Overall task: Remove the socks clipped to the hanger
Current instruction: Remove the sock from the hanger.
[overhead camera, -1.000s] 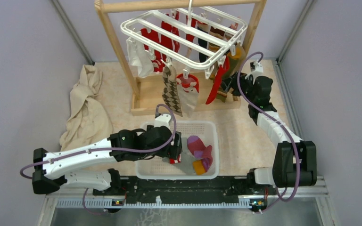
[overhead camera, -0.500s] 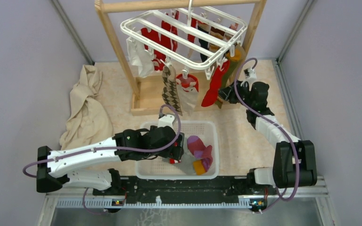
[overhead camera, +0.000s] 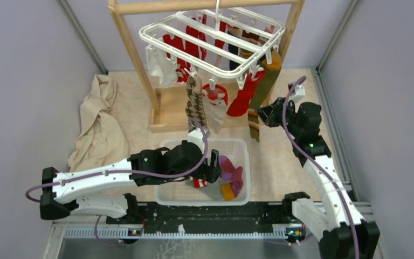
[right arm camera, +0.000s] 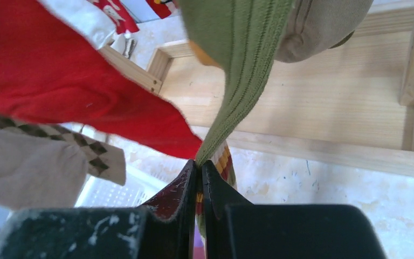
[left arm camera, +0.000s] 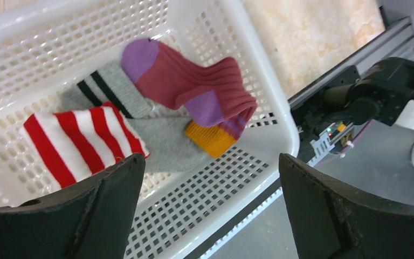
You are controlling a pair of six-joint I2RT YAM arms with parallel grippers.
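Note:
The white hanger hangs from the wooden frame with several socks clipped under it. Among them are a red sock, an argyle sock and an olive-green sock. My right gripper is shut on the lower part of the green sock, which runs taut up to the hanger's right corner. Its striped end hangs below the right gripper. My left gripper is open over the basket. Between the jaws of the left gripper there is nothing.
A white mesh basket near the arm bases holds a magenta sock, a red-white striped sock and a grey sock. The wooden frame stands behind it. A tan cloth lies at the left.
My right gripper has shut on the green sock and drawn back toward the near right, stretching it. The left gripper has shifted slightly right over the basket, still open.

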